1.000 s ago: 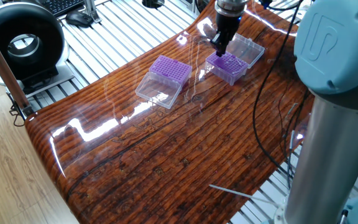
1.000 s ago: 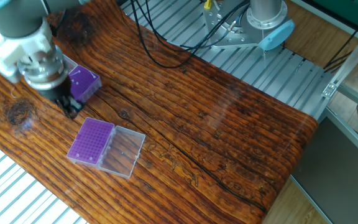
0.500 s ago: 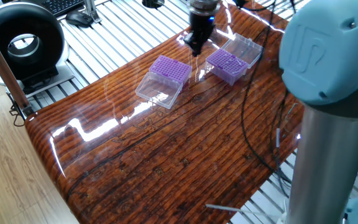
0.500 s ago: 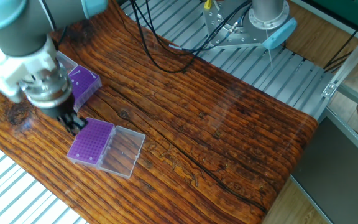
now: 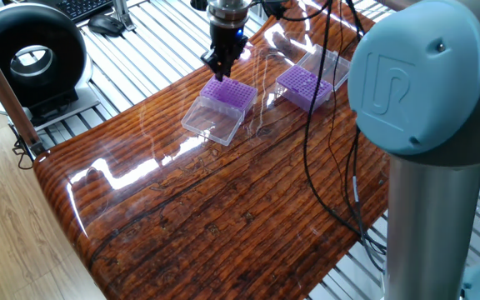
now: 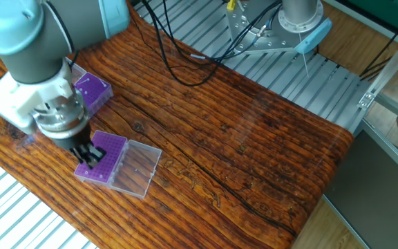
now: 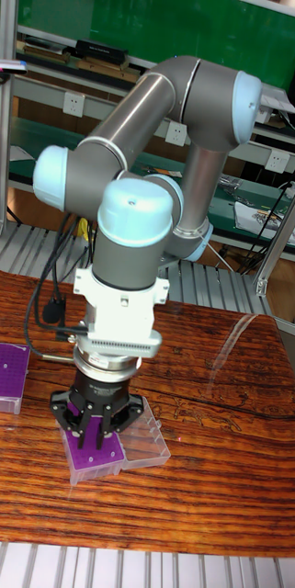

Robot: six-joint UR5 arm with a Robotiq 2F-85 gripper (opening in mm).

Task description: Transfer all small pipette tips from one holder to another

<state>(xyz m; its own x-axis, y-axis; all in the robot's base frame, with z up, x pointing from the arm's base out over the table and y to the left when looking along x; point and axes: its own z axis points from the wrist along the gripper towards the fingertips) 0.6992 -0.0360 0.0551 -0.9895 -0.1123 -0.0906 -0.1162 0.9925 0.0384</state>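
Observation:
Two purple holders lie on the wooden table, each with a clear lid folded open beside it. My gripper hangs just over the far edge of the left holder, also seen as gripper over holder and gripper over holder. The fingers stand close together. Anything between them is too small to see. The other holder lies apart from the gripper. The small pipette tips show only as a few small pale pieces on top of it.
Clear lids lie beside the holders. Black cables hang from the arm across the table's right side. The arm's big blue joint fills the right foreground. A black round device stands off the table to the left.
My gripper has travelled from above the right holder, across the gap, to above the left holder. The holders and lids have not moved.

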